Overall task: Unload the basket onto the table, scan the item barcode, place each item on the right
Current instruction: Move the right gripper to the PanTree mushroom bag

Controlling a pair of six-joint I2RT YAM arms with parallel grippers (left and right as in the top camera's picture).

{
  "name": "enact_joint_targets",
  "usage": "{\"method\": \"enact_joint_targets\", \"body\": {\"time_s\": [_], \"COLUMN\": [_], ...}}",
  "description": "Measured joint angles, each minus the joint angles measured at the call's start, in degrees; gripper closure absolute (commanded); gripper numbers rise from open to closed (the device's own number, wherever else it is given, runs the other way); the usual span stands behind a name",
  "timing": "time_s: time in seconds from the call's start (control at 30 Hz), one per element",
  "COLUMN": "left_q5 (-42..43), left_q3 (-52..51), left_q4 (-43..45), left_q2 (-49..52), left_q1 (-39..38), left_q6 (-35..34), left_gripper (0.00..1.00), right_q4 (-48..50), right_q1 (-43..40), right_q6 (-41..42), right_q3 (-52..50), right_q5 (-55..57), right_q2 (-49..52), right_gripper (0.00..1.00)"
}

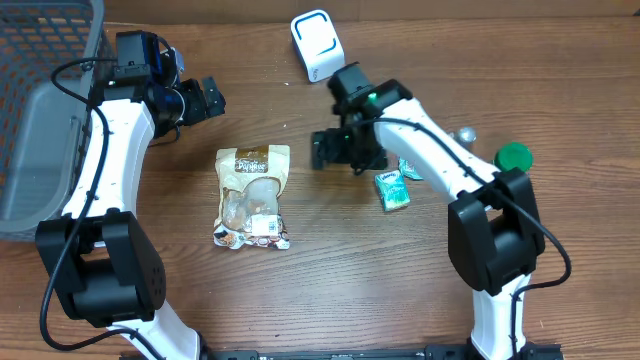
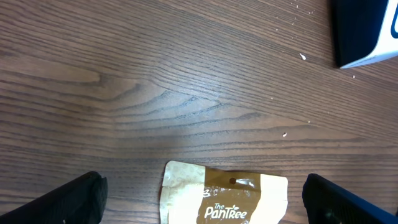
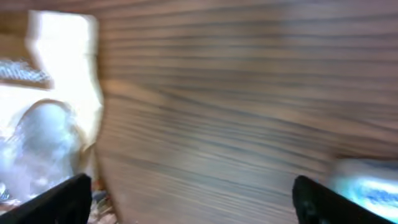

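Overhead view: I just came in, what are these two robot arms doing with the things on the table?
The two arms are meant to scan an item's barcode. The snack pouch lies flat on the table, and neither hand holds it. The right hand is open and empty, just to the right of the pouch. The left hand is open too, a little beyond the pouch's far left corner. The white device, probably the scanner, stands near the far edge, apart from the pouch.

Snack bag (image 1: 252, 197) lies on table (image 1: 300, 300), scanner (image 1: 316, 44) behind it.
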Motion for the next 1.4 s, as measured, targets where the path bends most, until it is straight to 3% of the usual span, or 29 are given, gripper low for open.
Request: {"method": "enact_joint_targets", "body": {"time_s": [0.3, 0.67, 0.87, 0.93, 1.03, 1.07, 1.1, 1.13, 1.27, 1.4], "left_q5": [0.0, 0.3, 4.6, 4.6, 4.2, 4.1, 3.9, 3.1, -1.6, -4.7], "left_q3": [0.0, 0.0, 0.0, 0.0, -0.3, -0.5, -0.8, -1.2, -2.8, -6.2], "left_q4": [0.0, 0.7, -10.6, -13.9, -18.6, -19.9, -21.1, -21.9, -22.3, -20.9], "left_q2": [0.0, 0.0, 0.0, 0.0, 0.0, 0.0, 0.0, 0.0, 0.0, 0.0], "left_q1": [0.0, 0.0, -0.1, -0.2, -0.2, -0.2, -0.2, -0.2, -0.2, -0.3], "left_q6": [0.0, 0.0, -1.7, -2.3, -2.6, -2.9, -3.1, -3.2, -3.1, -3.1], "left_gripper": [0.0, 0.0, 0.01, 0.18, 0.31, 0.45, 0.82, 0.96, 0.96, 0.83], "right_q4": [6.1, 6.1, 5.9, 5.9, 5.8, 5.9, 5.9, 5.9, 5.9, 5.9], "right_q1": [5.9, 6.5, 6.5, 6.5, 6.5, 6.5, 6.5, 6.5, 6.5, 6.5], "right_q6": [-0.2, -0.1, -0.2, -0.1, -0.2, -0.1, -0.1, -0.1, -0.1, -0.2], "right_q3": [0.0, 0.0, 0.0, 0.0, 0.0, 0.0, 0.0, 0.0, 0.0, 0.0], "right_q5": [-1.6, 1.2, 1.7, 1.8, 1.9, 1.9, 1.9, 1.9, 1.9, 2.0], "right_q2": [0.0, 0.0, 0.0, 0.0, 0.0, 0.0, 0.0, 0.0, 0.0, 0.0], "right_gripper": [0.0, 0.0, 0.0, 0.0, 0.0, 0.0, 0.0, 0.0, 0.0, 0.0]}}
